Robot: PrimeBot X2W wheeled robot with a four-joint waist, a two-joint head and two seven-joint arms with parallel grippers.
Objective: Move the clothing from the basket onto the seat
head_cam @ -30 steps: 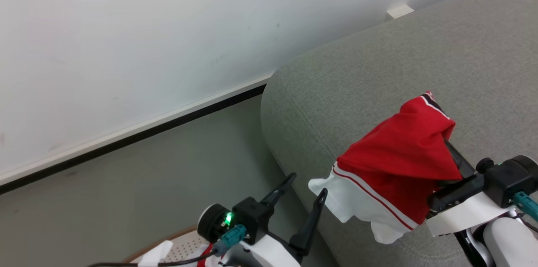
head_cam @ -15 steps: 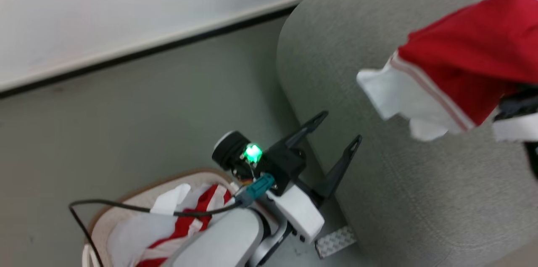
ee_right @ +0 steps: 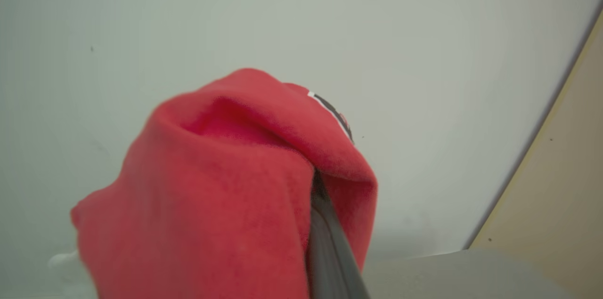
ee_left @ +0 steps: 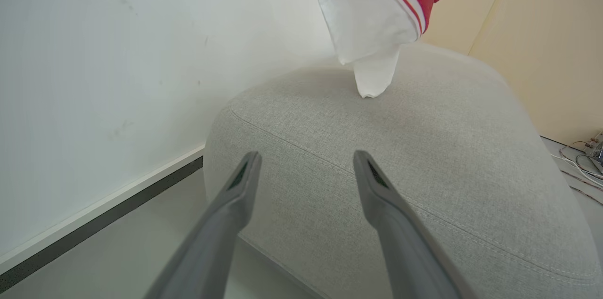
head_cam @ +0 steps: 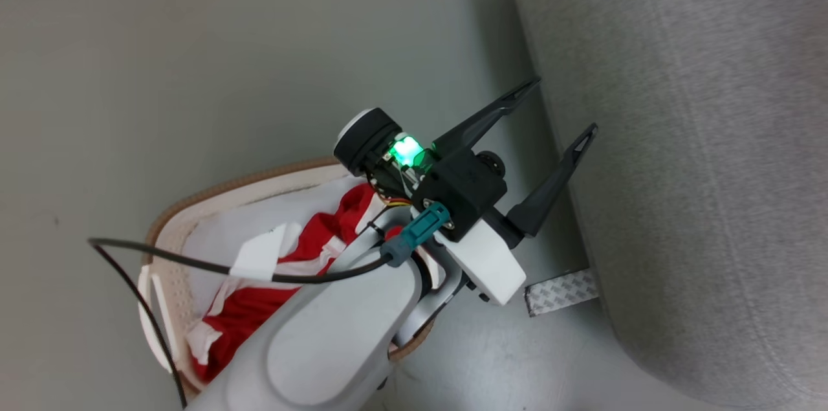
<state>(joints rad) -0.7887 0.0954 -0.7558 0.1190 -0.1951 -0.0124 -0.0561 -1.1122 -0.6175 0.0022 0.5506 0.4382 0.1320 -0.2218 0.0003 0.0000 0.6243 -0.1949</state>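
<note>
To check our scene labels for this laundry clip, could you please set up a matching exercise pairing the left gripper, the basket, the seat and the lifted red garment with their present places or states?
Things:
1. left gripper
2. basket
3. seat
4. lifted garment

Places or states:
a. grey woven fabric with a seam line
b. hanging in the air, white end pointing down at the seat
c. open and empty
d. on the floor, with red and white clothing inside

Pairs: 1-c, 2-d, 3-a, 4-b.
</note>
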